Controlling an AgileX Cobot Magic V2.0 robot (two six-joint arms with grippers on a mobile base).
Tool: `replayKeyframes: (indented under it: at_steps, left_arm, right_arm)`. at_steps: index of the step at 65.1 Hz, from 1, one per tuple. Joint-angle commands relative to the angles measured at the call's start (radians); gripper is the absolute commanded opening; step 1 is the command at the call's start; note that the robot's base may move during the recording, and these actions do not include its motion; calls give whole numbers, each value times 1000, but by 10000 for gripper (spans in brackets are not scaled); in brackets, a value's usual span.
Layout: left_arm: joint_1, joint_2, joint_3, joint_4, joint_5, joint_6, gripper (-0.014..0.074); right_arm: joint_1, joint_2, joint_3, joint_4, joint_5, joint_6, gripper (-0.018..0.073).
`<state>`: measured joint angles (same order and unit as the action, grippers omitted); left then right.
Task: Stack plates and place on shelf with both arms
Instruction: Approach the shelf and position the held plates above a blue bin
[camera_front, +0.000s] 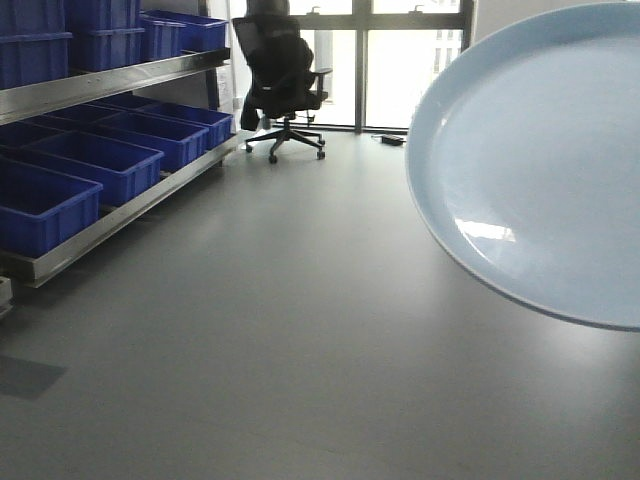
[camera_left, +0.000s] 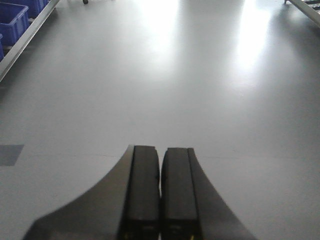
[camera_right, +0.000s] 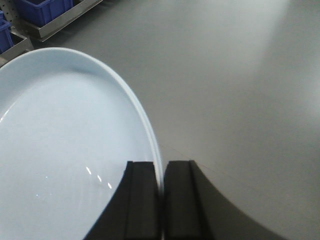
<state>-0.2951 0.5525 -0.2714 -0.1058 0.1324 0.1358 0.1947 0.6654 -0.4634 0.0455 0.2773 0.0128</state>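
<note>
A pale blue round plate (camera_front: 540, 160) hangs in the air at the right of the front view, tilted, close to the camera. In the right wrist view my right gripper (camera_right: 161, 167) is shut on the rim of this plate (camera_right: 60, 145), which spreads out to the left of the fingers. In the left wrist view my left gripper (camera_left: 160, 152) is shut with nothing between its fingers, held above bare grey floor. Only one plate shows. Neither arm shows in the front view.
A metal shelf rack (camera_front: 120, 205) with several blue bins (camera_front: 85, 160) runs along the left. A black office chair (camera_front: 282, 85) stands at the back by the windows. Grey floor (camera_front: 300, 330) fills the middle.
</note>
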Motion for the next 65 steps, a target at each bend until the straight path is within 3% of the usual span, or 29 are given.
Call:
replayKeyframes:
  at_steps: [1, 65]
  left_arm:
    - [1, 2, -30, -2, -84, -2, 100]
    - [1, 2, -30, -2, -84, -2, 100]
  right_arm:
    - [-7, -2, -34, -1, -95, -4, 49]
    - [-7, -2, -34, -1, -95, -4, 49]
